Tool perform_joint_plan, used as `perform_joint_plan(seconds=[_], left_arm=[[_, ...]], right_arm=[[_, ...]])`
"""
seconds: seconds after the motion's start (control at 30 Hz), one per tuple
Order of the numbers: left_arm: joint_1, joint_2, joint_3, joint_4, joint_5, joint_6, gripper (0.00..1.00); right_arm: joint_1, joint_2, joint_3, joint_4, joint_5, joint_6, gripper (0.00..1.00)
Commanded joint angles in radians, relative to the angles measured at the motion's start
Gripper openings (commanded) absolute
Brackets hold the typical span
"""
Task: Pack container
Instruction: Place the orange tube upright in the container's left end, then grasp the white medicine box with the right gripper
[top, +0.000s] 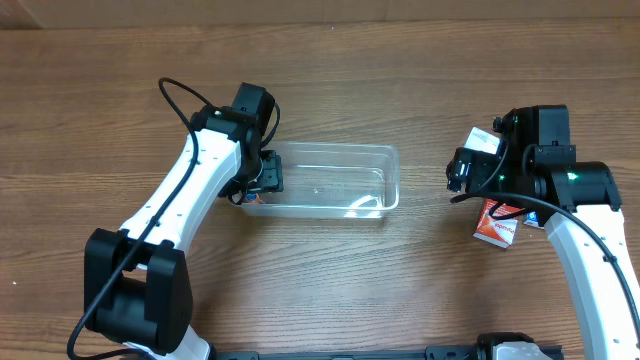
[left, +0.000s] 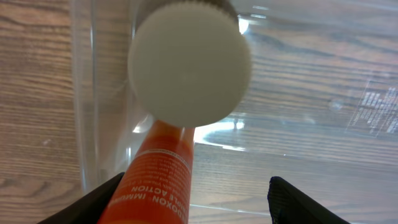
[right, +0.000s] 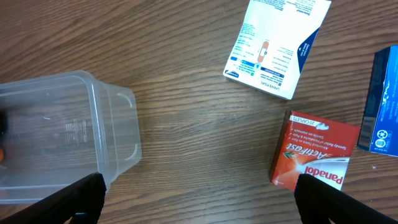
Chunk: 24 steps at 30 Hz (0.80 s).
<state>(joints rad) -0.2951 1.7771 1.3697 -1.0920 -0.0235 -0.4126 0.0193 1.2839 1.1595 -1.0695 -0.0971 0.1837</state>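
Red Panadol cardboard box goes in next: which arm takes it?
Right. The right claw is open and empty, hanging by the red Panadol cardboard box. The left claw is at the left end of the clear plastic container, with the orange white-capped tube between its fingers.

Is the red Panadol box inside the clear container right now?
No, the red Panadol box lies on the wooden table, well off to the side of the container.
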Motion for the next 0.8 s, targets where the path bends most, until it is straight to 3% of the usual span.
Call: perform_joint_plan(seconds=[0.0,0.2,0.4,0.43,0.53,0.6,0.77], left_arm=[[0.0,0.01,0.112,-0.024,-0.01,0.032,0.73],[0.0,0.009,0.383,-0.184,-0.039,0.032,0.73],[0.002,0.006,0.514,-0.312,-0.13,0.025,0.74],[0.016,0.0,0.527,-0.343,-0.17,-0.026,0.76],[0.12,-0.063,0.529,-0.347,-0.137,-0.04,0.83],[0.257,-0.116,0.529,-0.341,-0.024,0.024,0.85],[0.452,-0.141,0.529,-0.344,0.114,0.122,0.84]], right_arm=[[-0.003,-0.01,0.03,0.001,-0.001,0.004,1.0],[-0.003,-0.01,0.03,0.001,-0.001,0.004,1.0],[-0.003,-0.01,0.03,0.001,-0.001,0.004,1.0],[-0.003,-0.01,0.03,0.0,-0.001,0.004,1.0],[-0.003,-0.01,0.03,-0.008,0.005,0.019,1.0],[-0.004,-0.01,0.053,-0.006,0.112,0.105,1.0],[-0.005,0.108,0.336,-0.074,0.178,0.129,1.0]])
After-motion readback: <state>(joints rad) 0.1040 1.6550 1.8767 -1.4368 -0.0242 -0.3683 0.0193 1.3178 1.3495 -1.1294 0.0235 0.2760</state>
